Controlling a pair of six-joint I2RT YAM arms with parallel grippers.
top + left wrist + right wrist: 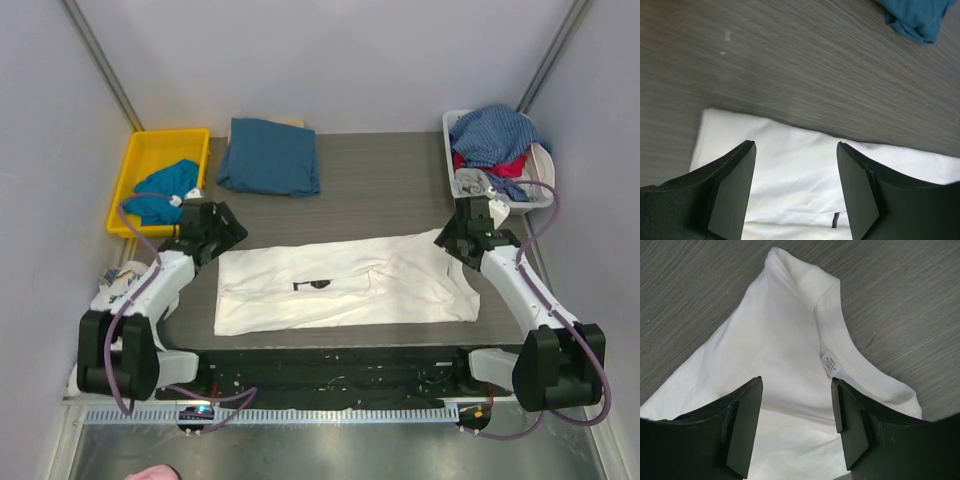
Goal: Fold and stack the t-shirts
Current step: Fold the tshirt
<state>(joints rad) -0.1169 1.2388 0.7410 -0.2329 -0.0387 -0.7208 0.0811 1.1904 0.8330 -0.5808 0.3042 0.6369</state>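
The white t-shirt (345, 285) lies flat in the middle of the table, folded lengthwise into a long band, with black marks showing on it. A folded dark blue t-shirt (270, 157) rests at the back left, and a corner of it (915, 17) shows in the left wrist view. My left gripper (225, 232) hangs open over the white shirt's left end (800, 165), with nothing between its fingers (735, 185). My right gripper (450, 240) hangs open over the collar end (790, 325), next to the neck label (829, 362), and holds nothing.
A yellow bin (150, 145) with a teal cloth stands at the back left. At the back right a white basket (455, 150) holds blue, red and grey clothes. Grey walls close in both sides. Bare dark tabletop (390, 190) lies between the blue shirt and the basket.
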